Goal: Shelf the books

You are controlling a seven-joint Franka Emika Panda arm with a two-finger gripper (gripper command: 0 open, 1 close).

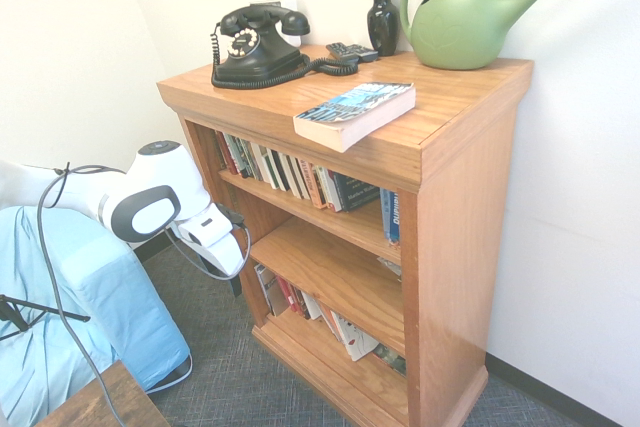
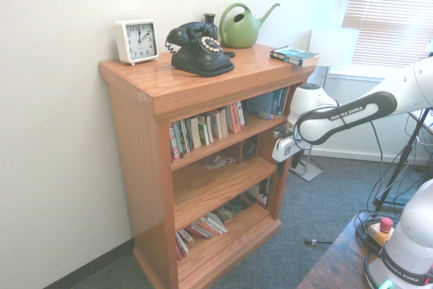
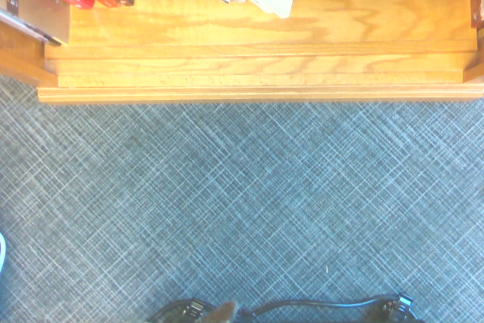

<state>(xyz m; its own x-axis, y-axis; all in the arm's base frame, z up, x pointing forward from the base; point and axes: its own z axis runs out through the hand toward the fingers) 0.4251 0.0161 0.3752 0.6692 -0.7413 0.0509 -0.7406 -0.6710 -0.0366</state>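
The book [image 1: 353,112], a thick paperback with a blue-teal cover and cream page edges, lies flat on top of the wooden bookcase [image 1: 455,207], near its front edge. In the second exterior view the book [image 2: 293,55] sits at the top's far right corner. My gripper [image 1: 236,280] hangs in front of the bookcase at about middle-shelf height, pointing down at the carpet, well below the book and apart from it. It stands open and holds nothing [image 2: 295,162]. The wrist view shows grey carpet and the bookcase's base [image 3: 257,73].
On the bookcase top stand a black telephone [image 1: 255,47], a dark vase [image 1: 382,19], a green watering can [image 1: 465,17] and a white clock [image 2: 136,41]. Rows of books [image 1: 290,172] fill the upper shelf; others lean on the bottom shelf. A blue-covered object [image 1: 70,317] stands left.
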